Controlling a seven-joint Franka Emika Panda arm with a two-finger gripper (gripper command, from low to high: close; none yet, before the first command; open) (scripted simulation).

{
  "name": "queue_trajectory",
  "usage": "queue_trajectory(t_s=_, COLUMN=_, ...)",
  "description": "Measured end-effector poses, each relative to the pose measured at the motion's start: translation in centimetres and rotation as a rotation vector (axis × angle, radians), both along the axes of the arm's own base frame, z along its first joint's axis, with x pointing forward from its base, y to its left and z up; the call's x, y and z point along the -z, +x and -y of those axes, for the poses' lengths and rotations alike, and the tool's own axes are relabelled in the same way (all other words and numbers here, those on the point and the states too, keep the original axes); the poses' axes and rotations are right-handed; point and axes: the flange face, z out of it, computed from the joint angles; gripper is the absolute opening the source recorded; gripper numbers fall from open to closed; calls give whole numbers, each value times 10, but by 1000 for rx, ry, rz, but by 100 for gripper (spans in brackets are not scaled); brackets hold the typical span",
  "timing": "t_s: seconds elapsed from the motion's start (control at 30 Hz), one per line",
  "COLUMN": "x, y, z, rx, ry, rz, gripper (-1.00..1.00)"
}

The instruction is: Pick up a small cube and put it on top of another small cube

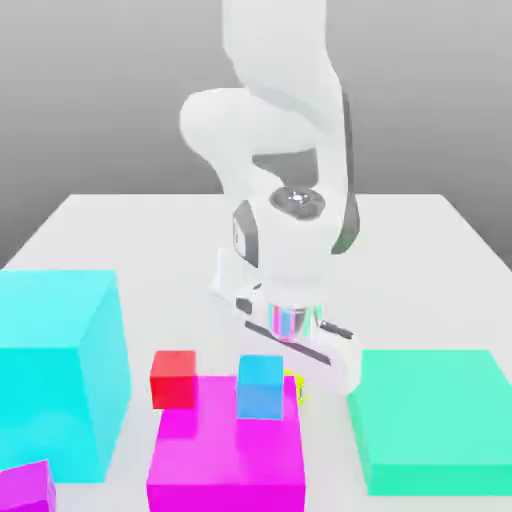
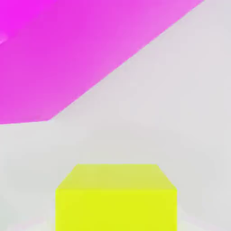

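Observation:
The small yellow cube (image 2: 116, 198) sits on the white table close under the hand, squarely in line with it. In the exterior view just a sliver of this yellow cube (image 1: 301, 388) peeks out behind a small blue cube (image 1: 261, 387). My gripper (image 1: 300, 372) is lowered straight onto the yellow cube but is not shut on it, its tips hidden behind the blue cube. The blue cube appears to stand on a magenta block (image 1: 225, 450). A small red cube (image 1: 174, 378) sits by that block's far corner, toward the exterior view's left.
The magenta block (image 2: 67, 49) lies close beside the yellow cube. A tall cyan block (image 1: 55, 360) stands at the exterior view's left, with a purple block (image 1: 25, 488) in front of it. A flat green block (image 1: 435, 420) lies at the exterior view's right.

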Motion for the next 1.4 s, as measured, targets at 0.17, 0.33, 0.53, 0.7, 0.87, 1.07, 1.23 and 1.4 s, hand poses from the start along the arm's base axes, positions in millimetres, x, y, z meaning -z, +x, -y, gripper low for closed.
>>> queue_trajectory(t_s=0.17, x=-32, y=2, z=0, rx=1, ry=-6, rz=1, gripper=-100)
queue_trajectory(t_s=0.33, x=-63, y=5, z=-12, rx=-45, ry=-9, rz=-11, gripper=-100)
queue_trajectory(t_s=0.53, x=-96, y=50, z=-46, rx=-169, ry=-82, rz=-56, gripper=-100)
queue_trajectory(t_s=0.7, x=-139, y=92, z=-32, rx=-115, ry=-132, rz=-69, gripper=-100)
queue_trajectory(t_s=0.87, x=-172, y=111, z=11, rx=24, ry=-118, rz=-66, gripper=-100)
queue_trajectory(t_s=1.07, x=-208, y=122, z=67, rx=193, ry=-92, rz=-60, gripper=-100)
queue_trajectory(t_s=1.23, x=-218, y=112, z=117, rx=347, ry=-39, rz=-33, gripper=-100)
queue_trajectory(t_s=1.4, x=-182, y=98, z=148, rx=450, ry=0, rz=-2, gripper=-100)
